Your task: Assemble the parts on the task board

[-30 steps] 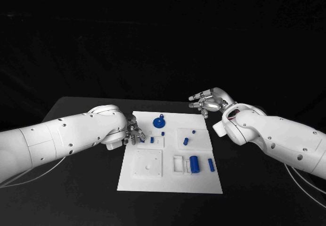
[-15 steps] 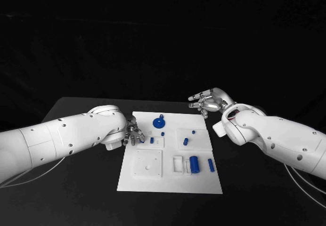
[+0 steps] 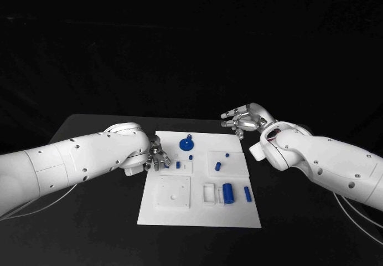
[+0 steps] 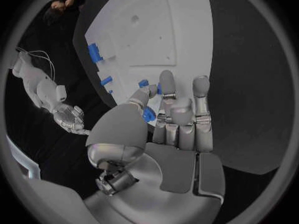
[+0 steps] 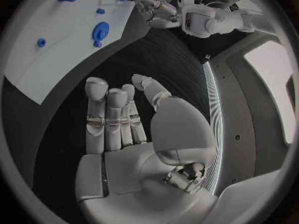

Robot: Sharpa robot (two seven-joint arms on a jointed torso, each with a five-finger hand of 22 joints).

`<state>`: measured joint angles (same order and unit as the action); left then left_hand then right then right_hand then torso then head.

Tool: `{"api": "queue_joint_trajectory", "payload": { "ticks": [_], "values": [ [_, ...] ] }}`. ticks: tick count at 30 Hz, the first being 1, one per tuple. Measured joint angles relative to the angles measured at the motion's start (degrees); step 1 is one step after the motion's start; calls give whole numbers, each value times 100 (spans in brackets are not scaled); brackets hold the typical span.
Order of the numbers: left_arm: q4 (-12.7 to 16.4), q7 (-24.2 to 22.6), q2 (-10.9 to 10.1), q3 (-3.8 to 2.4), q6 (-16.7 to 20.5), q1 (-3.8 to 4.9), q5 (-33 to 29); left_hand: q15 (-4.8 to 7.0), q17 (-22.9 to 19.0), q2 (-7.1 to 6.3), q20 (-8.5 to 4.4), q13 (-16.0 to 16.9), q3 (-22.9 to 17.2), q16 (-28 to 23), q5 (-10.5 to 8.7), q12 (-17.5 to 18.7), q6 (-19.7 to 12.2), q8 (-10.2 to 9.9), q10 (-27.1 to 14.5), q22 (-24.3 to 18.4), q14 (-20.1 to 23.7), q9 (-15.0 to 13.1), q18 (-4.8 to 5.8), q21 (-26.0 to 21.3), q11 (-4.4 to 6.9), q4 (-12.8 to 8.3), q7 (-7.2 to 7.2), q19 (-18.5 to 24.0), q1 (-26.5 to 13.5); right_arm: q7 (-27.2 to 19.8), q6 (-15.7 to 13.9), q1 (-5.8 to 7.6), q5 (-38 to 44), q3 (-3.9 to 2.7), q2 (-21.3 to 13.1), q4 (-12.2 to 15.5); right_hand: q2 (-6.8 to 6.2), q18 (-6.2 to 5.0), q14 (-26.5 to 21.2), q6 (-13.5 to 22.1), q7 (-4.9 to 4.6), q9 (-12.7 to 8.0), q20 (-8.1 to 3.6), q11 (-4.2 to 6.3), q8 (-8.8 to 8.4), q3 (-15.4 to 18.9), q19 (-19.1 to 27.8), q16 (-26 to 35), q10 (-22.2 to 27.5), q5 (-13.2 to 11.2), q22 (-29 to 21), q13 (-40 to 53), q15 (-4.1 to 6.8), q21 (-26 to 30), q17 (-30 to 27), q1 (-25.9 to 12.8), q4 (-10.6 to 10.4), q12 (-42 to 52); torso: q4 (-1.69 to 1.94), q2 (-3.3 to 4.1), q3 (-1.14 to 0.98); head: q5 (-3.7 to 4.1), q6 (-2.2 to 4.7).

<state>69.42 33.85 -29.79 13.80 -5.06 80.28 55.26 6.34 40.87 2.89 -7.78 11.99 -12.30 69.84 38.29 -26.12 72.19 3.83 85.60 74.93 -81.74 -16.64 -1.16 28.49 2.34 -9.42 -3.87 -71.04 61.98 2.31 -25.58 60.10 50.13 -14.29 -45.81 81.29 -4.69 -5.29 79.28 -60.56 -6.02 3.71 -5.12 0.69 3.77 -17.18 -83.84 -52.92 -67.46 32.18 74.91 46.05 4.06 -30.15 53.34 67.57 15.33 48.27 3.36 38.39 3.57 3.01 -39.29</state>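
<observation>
The flat white rectangular task board (image 3: 201, 180) lies in the middle of the black desk (image 3: 96, 183), its long axis running near to far. Small blue plastic parts sit on it: a round blue disc with a knob (image 3: 187, 145) toward the far side, a short blue cylinder (image 3: 229, 193) lying just right of the white trays toward the near right with its long axis near to far, and a slimmer blue peg (image 3: 247, 193) just right of that cylinder, lying the same way.

The silver left hand (image 3: 156, 158) is down at the board's left edge, about level with the small blue pieces in the far half. In the left wrist view a small blue part (image 4: 148, 114) sits between the thumb and the fingers (image 4: 167, 92), which appear clamped on it, though the grip itself is partly hidden, so this is a judgement. The board lies directly ahead of those fingertips, so the held part is already over the board's left side; the coming move probably turns on lining it up with a seat just right of the hand.

The silver right hand (image 3: 246, 119) is raised beyond the board's far right corner, well apart from every part, with its fingers (image 5: 106, 117) straight, slightly apart and holding nothing. The left hand is clearly nearer the work.
</observation>
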Motion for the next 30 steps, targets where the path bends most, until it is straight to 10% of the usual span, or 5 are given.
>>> {"api": "queue_joint_trajectory", "payload": {
  "ticks": [30],
  "values": [
    [-309,53,236,-24,-453,41,81,17,-81,50,0,11,0,-40,-22,-29,0,9,0,-1,8,-5,0,2,0,-1,0,0,-39,2,2,-1,0,0,10,3,0,0,0,0,0,0,0,0,0,-24,0,0,0,0,0,0,0,0,3,0,24,0,3,-1,-2,46,-31]
  ]
}}
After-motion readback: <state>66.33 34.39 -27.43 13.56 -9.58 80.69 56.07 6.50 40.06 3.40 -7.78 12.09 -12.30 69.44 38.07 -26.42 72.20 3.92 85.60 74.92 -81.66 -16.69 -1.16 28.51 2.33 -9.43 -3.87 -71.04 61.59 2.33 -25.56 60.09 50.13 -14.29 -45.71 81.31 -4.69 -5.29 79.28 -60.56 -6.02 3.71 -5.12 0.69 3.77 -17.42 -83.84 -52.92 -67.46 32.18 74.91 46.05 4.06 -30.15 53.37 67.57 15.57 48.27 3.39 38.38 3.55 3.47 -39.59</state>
